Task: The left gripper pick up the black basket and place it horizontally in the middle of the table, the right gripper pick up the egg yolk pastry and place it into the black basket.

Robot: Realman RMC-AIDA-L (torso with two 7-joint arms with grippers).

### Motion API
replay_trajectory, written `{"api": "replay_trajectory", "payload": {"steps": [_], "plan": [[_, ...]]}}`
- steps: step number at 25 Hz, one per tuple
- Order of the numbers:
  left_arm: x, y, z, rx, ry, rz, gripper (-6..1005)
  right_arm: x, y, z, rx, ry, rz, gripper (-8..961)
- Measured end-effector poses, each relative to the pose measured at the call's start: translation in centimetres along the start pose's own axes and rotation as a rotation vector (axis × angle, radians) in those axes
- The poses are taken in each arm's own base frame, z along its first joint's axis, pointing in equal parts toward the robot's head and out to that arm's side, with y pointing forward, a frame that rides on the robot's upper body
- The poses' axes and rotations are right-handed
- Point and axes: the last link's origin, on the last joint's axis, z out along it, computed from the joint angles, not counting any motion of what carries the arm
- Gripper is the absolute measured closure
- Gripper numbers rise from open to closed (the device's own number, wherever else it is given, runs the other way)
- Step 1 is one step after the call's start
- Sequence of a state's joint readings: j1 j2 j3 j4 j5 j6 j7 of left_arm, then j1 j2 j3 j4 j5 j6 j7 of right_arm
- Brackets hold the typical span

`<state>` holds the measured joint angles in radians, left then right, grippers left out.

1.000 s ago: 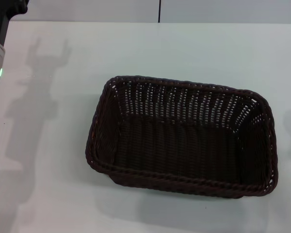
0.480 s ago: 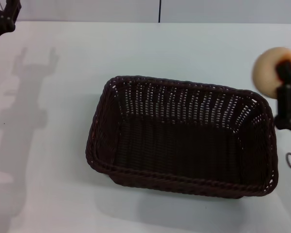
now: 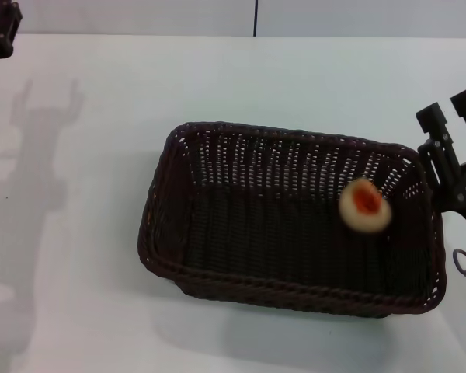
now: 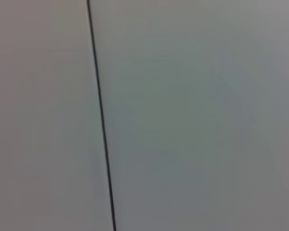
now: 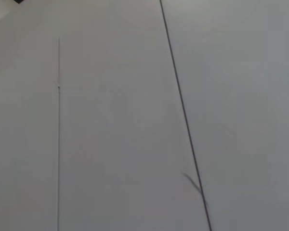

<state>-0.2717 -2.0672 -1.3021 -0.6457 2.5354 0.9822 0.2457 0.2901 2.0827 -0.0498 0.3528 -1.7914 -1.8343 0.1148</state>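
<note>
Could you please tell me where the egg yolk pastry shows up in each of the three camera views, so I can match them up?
Head view: the egg yolk pastry is inside the black basket, toward its right end, free of the open right gripper beside the rim.
Left wrist view: not in it.
Right wrist view: not in it.
Shared landmark: a thin dark line on a pale surface; I cannot tell whether it is the same one.
</note>
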Motion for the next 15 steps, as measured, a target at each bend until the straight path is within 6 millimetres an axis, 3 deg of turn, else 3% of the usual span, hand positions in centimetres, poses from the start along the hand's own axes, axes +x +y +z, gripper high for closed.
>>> {"api": "replay_trajectory", "payload": {"steps": [9, 14, 15], "plan": [[-0.5, -0.7, -0.7, 0.020, -0.013, 0.000, 198, -0.7, -1.7, -1.3, 0.147, -0.028, -0.040, 353], [-0.8, -1.1, -1.1, 0.028, -0.023, 0.004, 198, -1.9, -4.1, -4.0, 0.351, -0.051, -0.112, 249], [-1.0, -1.2, -1.3, 0.031, -0.026, 0.007, 198, -2.4, -5.1, -5.4, 0.437, -0.053, -0.146, 224]]}}
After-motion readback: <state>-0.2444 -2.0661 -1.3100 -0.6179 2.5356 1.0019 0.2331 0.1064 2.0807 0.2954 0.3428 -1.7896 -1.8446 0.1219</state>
